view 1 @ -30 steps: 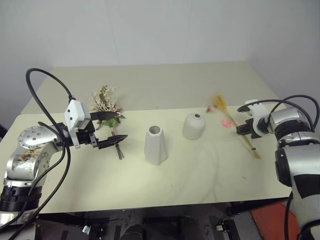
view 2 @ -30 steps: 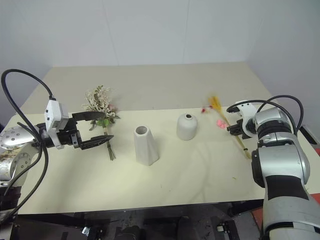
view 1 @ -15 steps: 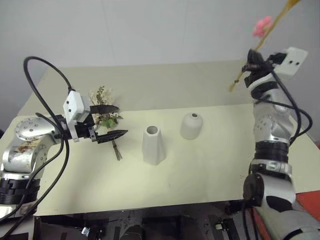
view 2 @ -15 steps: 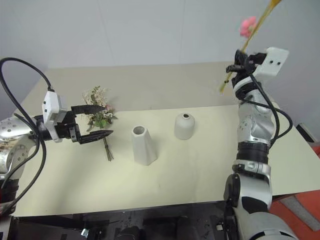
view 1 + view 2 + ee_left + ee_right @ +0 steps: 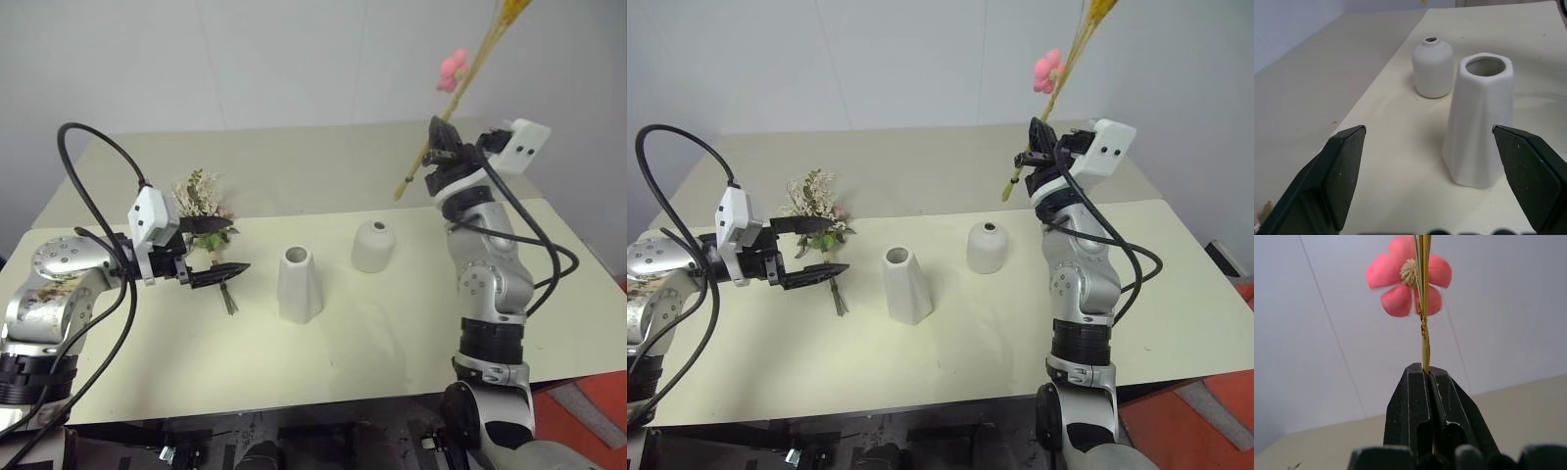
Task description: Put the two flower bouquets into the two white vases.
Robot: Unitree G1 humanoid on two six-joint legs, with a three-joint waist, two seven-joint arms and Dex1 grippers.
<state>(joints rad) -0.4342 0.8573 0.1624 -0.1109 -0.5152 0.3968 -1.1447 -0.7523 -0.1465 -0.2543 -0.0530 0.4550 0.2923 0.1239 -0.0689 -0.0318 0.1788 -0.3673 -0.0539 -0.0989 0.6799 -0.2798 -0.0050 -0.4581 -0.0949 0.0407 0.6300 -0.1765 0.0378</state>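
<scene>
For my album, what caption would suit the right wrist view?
Black gripper shut on a thin golden stem, a pink flower above it against a pale wall.

The two head cameras are looking forward and down over the desk, sharing the whole scene from slightly offset angles. The left wrist camera is facing low across the desk, close to both vases. The right wrist camera is pointing upward toward the wall, along its pincer.
</scene>
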